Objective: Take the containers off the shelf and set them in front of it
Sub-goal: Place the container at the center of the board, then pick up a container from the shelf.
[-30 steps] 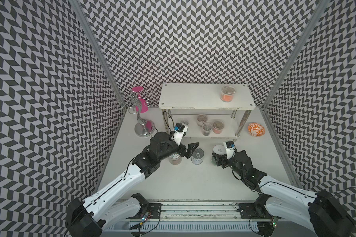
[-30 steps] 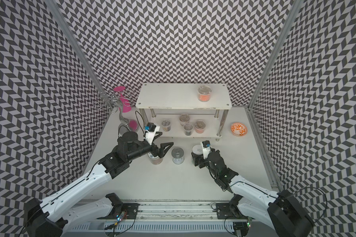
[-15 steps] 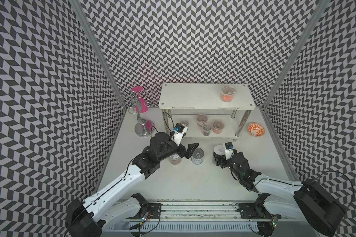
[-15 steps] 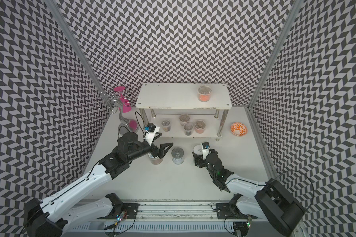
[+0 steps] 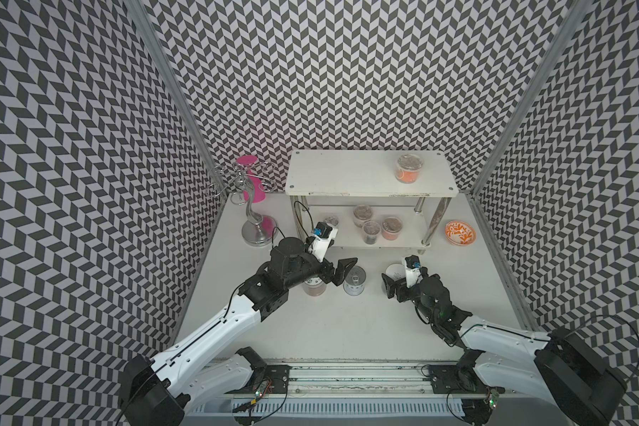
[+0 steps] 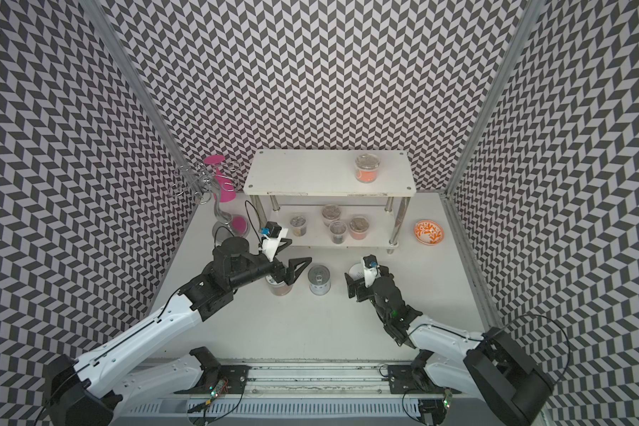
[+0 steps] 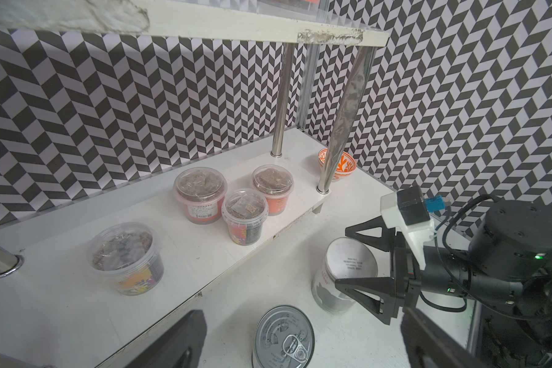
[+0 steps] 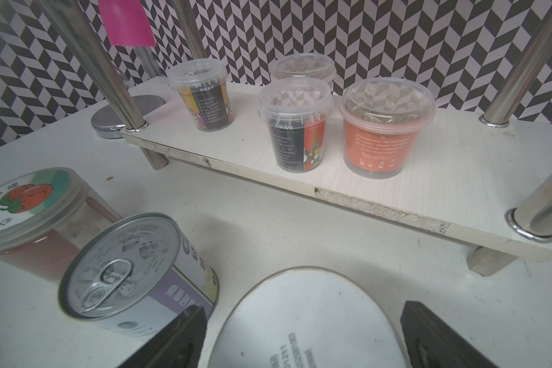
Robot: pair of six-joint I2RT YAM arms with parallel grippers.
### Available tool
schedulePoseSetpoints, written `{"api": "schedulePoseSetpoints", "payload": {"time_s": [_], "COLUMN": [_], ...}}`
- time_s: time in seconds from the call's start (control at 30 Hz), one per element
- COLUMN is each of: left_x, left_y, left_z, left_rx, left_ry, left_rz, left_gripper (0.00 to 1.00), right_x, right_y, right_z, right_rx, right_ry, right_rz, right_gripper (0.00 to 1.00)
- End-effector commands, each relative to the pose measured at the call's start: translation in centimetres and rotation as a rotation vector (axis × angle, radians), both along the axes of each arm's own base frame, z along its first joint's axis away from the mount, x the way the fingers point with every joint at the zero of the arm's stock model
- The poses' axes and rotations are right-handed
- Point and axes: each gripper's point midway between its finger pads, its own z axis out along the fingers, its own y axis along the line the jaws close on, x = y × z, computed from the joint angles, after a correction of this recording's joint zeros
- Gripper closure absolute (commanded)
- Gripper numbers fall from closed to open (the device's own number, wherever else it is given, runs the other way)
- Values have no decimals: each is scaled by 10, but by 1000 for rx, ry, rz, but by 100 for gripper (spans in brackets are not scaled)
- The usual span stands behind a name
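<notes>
The white shelf [image 5: 347,173] holds one tub [image 5: 409,168] on its top board and several tubs [image 8: 295,124] on its lower board [image 7: 61,306]. In front of it stand a picture-lid jar [image 8: 23,204], a silver tin can [image 5: 354,281] and a white-lidded jar [image 5: 394,272]. My left gripper [image 5: 338,273] hangs open above the picture-lid jar, beside the can [image 7: 282,337]. My right gripper [image 5: 403,280] is open around the white-lidded jar [image 8: 303,325], with gaps showing beside the lid.
A chrome cup stand [image 5: 253,221] and a pink cup [image 5: 251,180] are left of the shelf. An orange-and-white bowl [image 5: 460,232] sits to its right. Chevron walls close in the table on three sides.
My right gripper has opened wider and let go of the white-lidded jar, which now stands on the table. The left arm has not moved.
</notes>
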Motion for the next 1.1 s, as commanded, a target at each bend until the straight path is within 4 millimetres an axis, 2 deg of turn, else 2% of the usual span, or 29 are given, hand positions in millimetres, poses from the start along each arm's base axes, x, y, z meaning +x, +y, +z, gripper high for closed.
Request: {"api": "schedulePoseSetpoints", "payload": {"time_s": [0.0, 0.17, 0.27, 0.37, 0.5, 0.6, 0.73, 0.87, 1.03, 1.07], "left_x": [1, 2, 3, 3, 4, 5, 5, 7, 11, 12], "left_y": [-1, 0, 2, 2, 1, 0, 1, 0, 1, 1], "left_z": [3, 5, 7, 8, 8, 9, 13, 14, 21, 23], "left_rx": [0, 7, 12, 13, 17, 14, 10, 2, -3, -6], "left_ry": [-19, -20, -25, -26, -24, -25, -29, -29, -51, -55], "left_rz": [-13, -10, -8, -9, -15, -19, -16, -14, -1, 2], "left_gripper": [0, 0, 0, 0, 0, 0, 0, 0, 0, 0], "right_x": [2, 4, 2, 0, 4, 16, 37, 74, 124, 129], "right_y": [0, -4, -9, -16, -15, -11, -18, -19, -24, -24], "right_z": [18, 57, 94, 137, 215, 265, 324, 350, 349, 350], "right_rx": [28, 52, 84, 95, 72, 85, 84, 39, 48, 52], "right_ry": [-31, -78, -138, -233, -340, -365, -425, -437, -356, -355], "right_rz": [-14, -43, -56, -71, -18, 67, 80, 68, 79, 81], "right_gripper": [0, 0, 0, 0, 1, 0, 0, 1, 0, 0]}}
